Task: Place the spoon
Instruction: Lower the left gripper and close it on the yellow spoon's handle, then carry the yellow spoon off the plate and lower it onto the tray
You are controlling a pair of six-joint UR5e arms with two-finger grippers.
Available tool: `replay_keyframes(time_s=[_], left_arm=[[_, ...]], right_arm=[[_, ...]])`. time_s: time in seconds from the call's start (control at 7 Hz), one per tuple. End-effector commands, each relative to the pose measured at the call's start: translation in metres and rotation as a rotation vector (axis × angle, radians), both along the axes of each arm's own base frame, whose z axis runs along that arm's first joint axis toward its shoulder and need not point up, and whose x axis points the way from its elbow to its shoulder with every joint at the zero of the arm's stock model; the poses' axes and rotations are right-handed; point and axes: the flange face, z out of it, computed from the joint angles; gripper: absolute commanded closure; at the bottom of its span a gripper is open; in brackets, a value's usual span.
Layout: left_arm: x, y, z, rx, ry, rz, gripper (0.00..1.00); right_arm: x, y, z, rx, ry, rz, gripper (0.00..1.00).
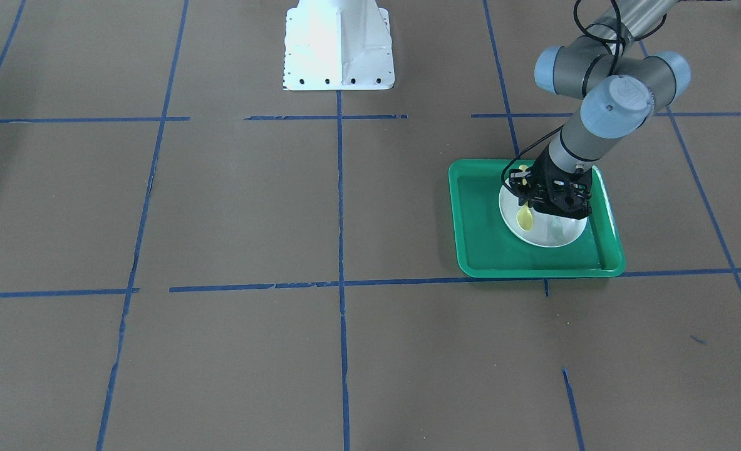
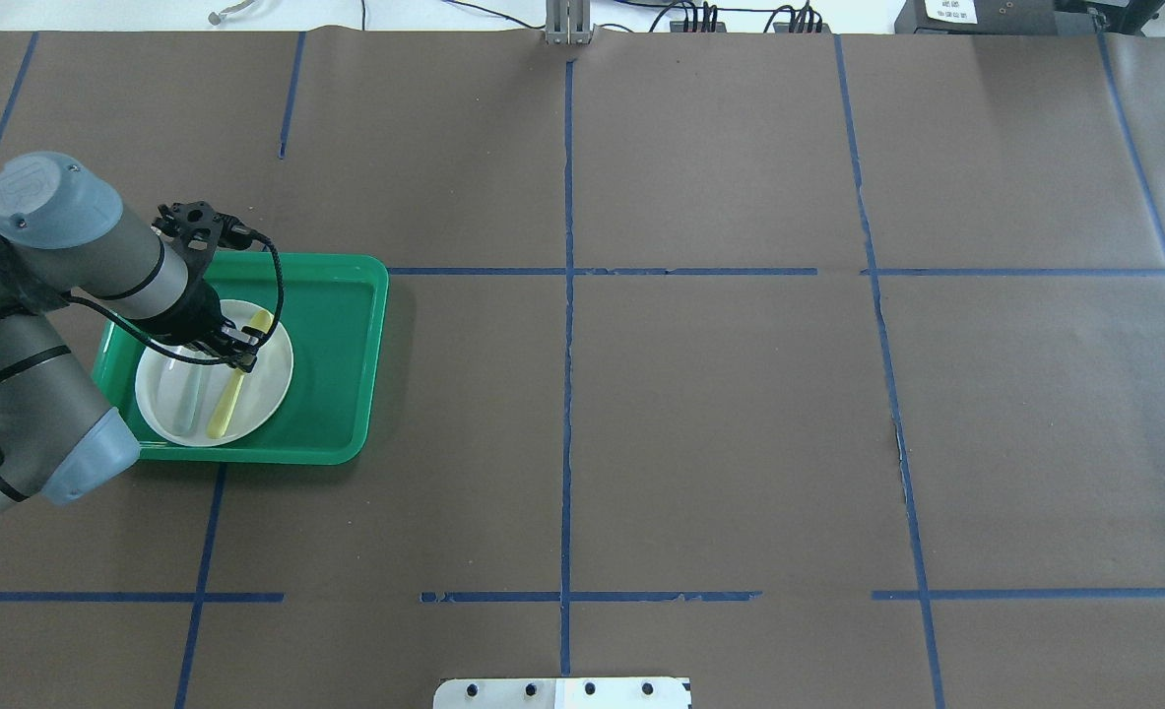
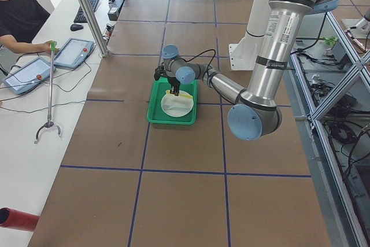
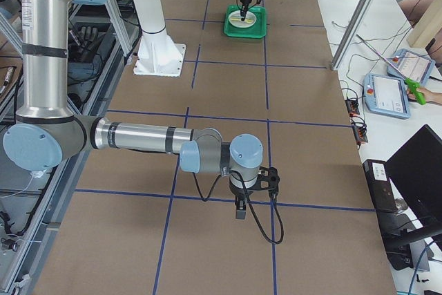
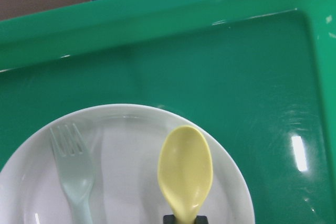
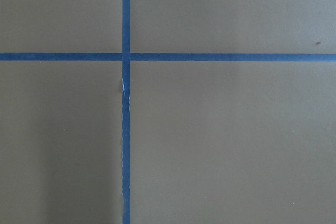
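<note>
- The brown paper-covered table with blue tape lines [image 2: 720, 443] was all the right wrist cam showed. The right gripper [image 4: 239, 212] hung low over it, well apart from the action. Only the right-side view caught it, so I couldn't tell if its fingers were apart or together.
- The left gripper [image 2: 244, 356] was down over the plate. To me this looked like the start of the pick-up, with the spoon just gripped.
- The rectangular green plastic tray [image 2: 331, 335] held everything. I'd say the next move needs the fingers kept shut and a straight lift, so nothing gets dragged or flicked.
- The round white plate [image 2: 269, 379] sat in the tray. The front view hid a good part of it behind the wrist, while the overhead view showed more of it.
- The pale grey-green plastic fork [image 5: 73, 174] lay on the plate beside the spoon without touching it. It was clear in the left wrist cam and faint from above.
- The small pale yellow plastic spoon [image 5: 185, 169] lay on the plate, bowl pointing away from the robot. The wrist cam showed dark fingertips [image 5: 168, 220] tight on both sides of its neck, so it looked clamped. That cam missed the handle, but the overhead view showed it running back toward the robot.
</note>
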Motion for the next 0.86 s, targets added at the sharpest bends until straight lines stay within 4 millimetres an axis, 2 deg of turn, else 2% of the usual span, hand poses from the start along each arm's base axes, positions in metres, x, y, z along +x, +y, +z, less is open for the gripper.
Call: replay_keyframes(time_s=[0.0,0.29,0.57,0.71], left_arm=[[0.021,-0.009,-0.033,-0.085,0.017,-0.085,1.00],[0.063,-0.017,-0.033,-0.105,0.000,-0.057,1.00],[0.077,-0.014,-0.024,-0.116,-0.017,-0.040,1.00],[0.080,-0.013,-0.027,-0.113,-0.015,-0.035,1.00]], right_arm=[[0.000,0.000,0.000,0.000,0.000,0.000,0.00],[0.000,0.000,0.000,0.000,0.000,0.000,0.00],[0.000,0.000,0.000,0.000,0.001,0.000,0.00],[0.000,0.000,0.000,0.000,0.000,0.000,0.00]])
